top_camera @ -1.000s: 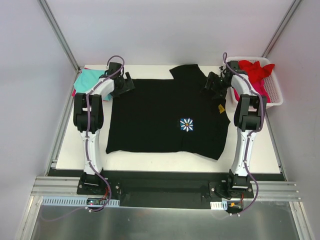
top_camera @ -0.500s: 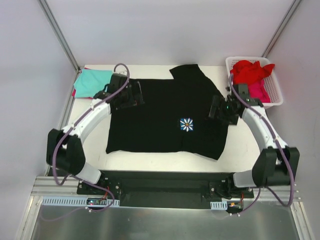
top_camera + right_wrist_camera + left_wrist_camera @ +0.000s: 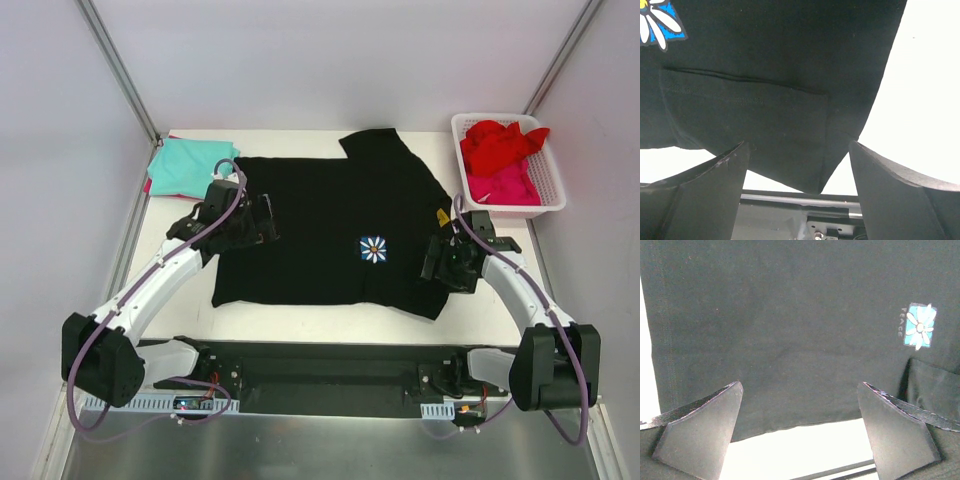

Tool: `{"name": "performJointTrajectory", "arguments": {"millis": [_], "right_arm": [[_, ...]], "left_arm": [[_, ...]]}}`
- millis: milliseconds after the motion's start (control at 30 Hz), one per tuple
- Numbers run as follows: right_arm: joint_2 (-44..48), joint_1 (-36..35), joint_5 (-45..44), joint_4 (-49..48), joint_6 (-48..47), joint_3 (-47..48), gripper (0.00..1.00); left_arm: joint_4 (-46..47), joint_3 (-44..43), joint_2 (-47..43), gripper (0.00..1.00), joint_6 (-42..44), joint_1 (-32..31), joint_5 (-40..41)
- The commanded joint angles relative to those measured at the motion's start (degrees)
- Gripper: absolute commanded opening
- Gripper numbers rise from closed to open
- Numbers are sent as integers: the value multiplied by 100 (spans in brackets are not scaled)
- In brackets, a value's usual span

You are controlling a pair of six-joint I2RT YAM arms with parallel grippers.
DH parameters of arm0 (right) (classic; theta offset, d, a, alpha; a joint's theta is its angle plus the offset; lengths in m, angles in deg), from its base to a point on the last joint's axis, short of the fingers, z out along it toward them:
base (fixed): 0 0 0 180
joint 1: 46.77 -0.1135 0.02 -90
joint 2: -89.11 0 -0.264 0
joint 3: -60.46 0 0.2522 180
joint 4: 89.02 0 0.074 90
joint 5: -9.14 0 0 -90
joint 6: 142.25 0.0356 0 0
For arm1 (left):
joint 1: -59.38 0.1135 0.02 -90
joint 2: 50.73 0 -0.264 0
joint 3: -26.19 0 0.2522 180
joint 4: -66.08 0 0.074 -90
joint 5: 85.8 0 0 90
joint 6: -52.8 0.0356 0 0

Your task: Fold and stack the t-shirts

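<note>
Noted black shirt (image 3: pixel 330 230) spread flat mid-table (image 3: pixel 300 320), not yet folded, with left gripper (image 3: pixel 266 218) gaping over its left side and right gripper (image 3: pixel 441 262) gaping over its near-right corner, neither holding cloth; likely next: lower, pinch hem, fold toward far edge.

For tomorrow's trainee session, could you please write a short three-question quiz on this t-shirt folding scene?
1. True or false: the black t-shirt lies spread out on the table.
2. What does the white basket hold? A) a red shirt and a pink shirt B) a teal shirt C) nothing
3. Which hand is above the black t-shirt's near right corner?
Key: 1 true; 2 A; 3 the right hand.
</note>
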Motion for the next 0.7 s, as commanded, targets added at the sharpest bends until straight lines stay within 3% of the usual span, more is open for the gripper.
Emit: {"name": "performJointTrajectory", "arguments": {"millis": [0, 233, 667], "right_arm": [[191, 36, -214, -260, -54, -39, 83], [-257, 53, -197, -567, 16, -30, 73], [-644, 53, -170, -840, 60, -127, 64]], "left_arm": [[-172, 80, -329, 99, -80, -8, 97], [-224, 10, -320, 99, -107, -70, 97], [-330, -122, -285, 99, -98, -114, 115]]}}
